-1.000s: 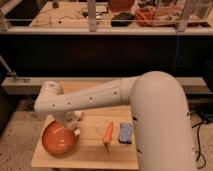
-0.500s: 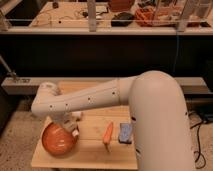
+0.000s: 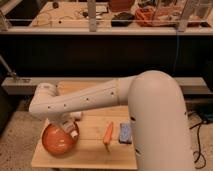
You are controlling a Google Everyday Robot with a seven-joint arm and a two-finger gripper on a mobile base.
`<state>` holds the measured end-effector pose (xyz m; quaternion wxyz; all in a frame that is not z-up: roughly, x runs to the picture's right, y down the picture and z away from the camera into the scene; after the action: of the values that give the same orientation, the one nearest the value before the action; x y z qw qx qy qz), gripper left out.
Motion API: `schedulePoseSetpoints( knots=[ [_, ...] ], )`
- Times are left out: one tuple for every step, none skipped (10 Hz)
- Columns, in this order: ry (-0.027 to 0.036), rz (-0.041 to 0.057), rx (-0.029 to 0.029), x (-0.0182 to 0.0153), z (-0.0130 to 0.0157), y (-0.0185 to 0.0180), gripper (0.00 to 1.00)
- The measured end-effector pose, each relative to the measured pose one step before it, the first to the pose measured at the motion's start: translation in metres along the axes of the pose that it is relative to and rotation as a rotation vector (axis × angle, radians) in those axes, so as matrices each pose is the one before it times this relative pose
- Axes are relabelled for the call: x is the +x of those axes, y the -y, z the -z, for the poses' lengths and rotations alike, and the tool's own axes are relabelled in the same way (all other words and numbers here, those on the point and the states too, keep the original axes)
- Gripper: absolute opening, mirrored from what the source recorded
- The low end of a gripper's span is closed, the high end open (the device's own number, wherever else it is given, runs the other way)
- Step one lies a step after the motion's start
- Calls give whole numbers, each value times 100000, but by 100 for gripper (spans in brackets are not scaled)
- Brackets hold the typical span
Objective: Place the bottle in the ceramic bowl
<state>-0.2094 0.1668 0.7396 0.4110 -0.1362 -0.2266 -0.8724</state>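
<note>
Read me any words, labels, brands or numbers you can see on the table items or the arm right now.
No readable text in this view.
Blue flat item on the wooden table: any print is too blurred to read.
Ceramic bowl: no lettering visible.
Orange item beside it: no label visible.
Gripper, down over the bowl's right edge: no marking readable.
White arm: dark dots only, no words.

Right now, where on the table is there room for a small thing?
Bare wood lies between the bowl and the carrot, and along the front edge of the table. It is crowded at the bowl: the gripper hangs over its carrot-side rim. The carrot and the blue pad lie close together.
</note>
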Motion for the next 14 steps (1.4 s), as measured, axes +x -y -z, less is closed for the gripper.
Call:
schedulePoseSetpoints(
  knots=[
    [-32, 487, 108, -8, 27, 61, 8],
    [2, 475, 68, 9, 21, 84, 8],
    [-12, 499, 90, 26, 22, 110, 8],
    [-42, 748, 152, 40, 49, 173, 8],
    [-23, 454, 61, 15, 19, 78, 8],
    [-13, 523, 115, 10, 31, 94, 8],
    [-4, 409, 63, 9, 18, 59, 8],
    [-56, 555, 137, 40, 41, 102, 13],
    [2, 341, 59, 12, 10, 69, 13],
    [19, 519, 154, 2, 34, 107, 13],
    [24, 540, 134, 5, 23, 103, 13],
    [213, 553, 321, -29, -92, 180, 13],
    [71, 325, 373, 7, 21, 155, 13],
    [-203, 533, 175, 97, 14, 122, 13]
  ],
)
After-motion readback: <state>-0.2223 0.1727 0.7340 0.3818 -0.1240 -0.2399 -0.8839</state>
